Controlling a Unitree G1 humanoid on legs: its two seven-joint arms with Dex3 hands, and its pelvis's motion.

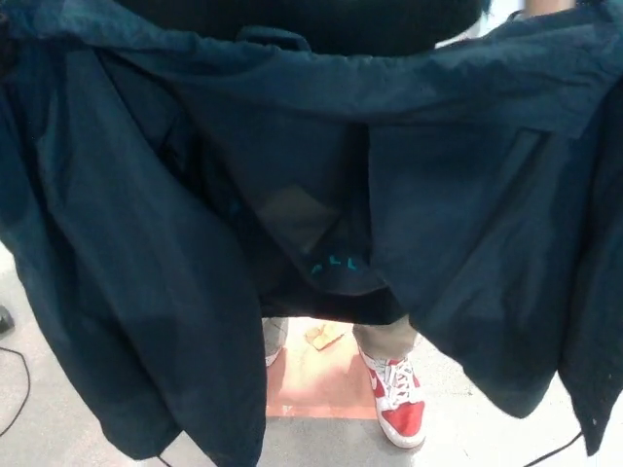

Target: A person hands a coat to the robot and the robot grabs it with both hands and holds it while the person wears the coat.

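Head view: dark navy coat [195, 195] fills almost the whole frame, spread wide with the inner lining facing the camera. Collar edge runs across the top, hanging loop [273, 36] at top centre. Small teal lettering [334, 264] on the lining near the middle. Left panel hangs lower and reaches the bottom edge; right panel drapes down to a point at lower right.

Neither robot hand is visible: left and right both sit outside the frame or behind the fabric, so no call on whether they're clamped on the coat.

Person stands just behind the coat, dark top showing above the collar. Below the hem: khaki trouser leg [384, 341], red and white sneaker [397, 407], orange floor mat [321, 381] under the feet. Black cable [18, 401] on the pale floor at lower left.
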